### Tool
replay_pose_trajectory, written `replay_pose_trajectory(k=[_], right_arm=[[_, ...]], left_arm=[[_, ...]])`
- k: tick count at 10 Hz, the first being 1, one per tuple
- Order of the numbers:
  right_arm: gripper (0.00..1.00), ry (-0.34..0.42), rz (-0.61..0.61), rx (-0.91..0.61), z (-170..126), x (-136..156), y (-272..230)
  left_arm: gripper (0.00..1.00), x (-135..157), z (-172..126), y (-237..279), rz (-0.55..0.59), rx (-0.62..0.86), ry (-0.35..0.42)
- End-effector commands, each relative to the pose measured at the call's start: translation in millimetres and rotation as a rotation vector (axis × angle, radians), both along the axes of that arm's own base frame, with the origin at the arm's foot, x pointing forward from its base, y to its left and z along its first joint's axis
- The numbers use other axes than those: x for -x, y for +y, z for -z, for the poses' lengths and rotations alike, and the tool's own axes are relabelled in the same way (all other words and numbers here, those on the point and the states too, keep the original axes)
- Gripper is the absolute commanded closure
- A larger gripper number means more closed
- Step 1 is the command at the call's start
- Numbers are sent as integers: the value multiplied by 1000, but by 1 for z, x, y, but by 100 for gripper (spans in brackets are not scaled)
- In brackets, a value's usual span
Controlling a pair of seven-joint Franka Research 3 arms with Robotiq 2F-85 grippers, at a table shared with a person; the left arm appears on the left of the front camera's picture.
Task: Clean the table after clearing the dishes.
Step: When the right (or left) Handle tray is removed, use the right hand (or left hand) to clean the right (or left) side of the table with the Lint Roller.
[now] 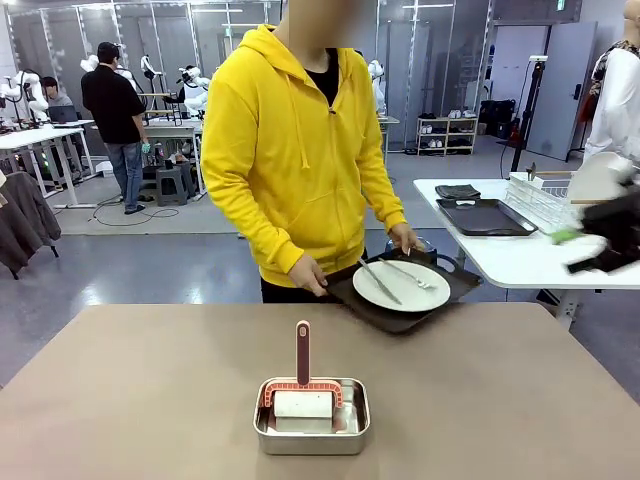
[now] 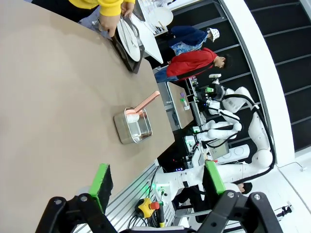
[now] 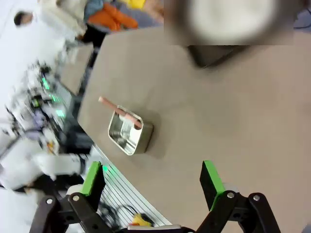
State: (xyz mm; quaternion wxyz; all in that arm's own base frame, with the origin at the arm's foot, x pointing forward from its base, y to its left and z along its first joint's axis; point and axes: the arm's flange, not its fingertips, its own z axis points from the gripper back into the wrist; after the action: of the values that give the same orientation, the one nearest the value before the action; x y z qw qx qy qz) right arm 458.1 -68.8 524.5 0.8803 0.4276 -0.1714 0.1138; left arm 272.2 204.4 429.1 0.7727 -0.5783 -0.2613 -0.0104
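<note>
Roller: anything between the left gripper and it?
Nothing visible. Bare table lies between the open left gripper and the roller, whose head sits inside the pan; the pan's walls surround it. The person's tray is farther off.

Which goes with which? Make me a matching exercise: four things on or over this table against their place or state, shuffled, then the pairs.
1 plate
2 steel pan
3 roller
4 left gripper

A open, holding nothing
B on the black tray the person holds
C standing on the table
D in the pan, handle up

Pairs: 1-B, 2-C, 3-D, 4-A
</note>
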Motion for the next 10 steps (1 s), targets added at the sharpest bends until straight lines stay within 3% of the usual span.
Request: replay_pose_trajectory(k=[1, 3, 5, 8, 10], right_arm=[[0, -42, -225, 169, -24, -38, 81], [0, -86, -433, 387, -31, -62, 188], [0, -90, -603, 445, -16, -65, 259], [0, -126, -788, 559, 19, -37, 322], [0, -149, -756, 594, 25, -30, 327]], left_arm=[[5, 2, -2, 2, -2, 6, -8], [5, 2, -2, 2, -2, 6, -8], [5, 2, -2, 2, -2, 6, -8], [5, 2, -2, 2, -2, 6, -8], [5, 2, -2, 2, -2, 6, -8]])
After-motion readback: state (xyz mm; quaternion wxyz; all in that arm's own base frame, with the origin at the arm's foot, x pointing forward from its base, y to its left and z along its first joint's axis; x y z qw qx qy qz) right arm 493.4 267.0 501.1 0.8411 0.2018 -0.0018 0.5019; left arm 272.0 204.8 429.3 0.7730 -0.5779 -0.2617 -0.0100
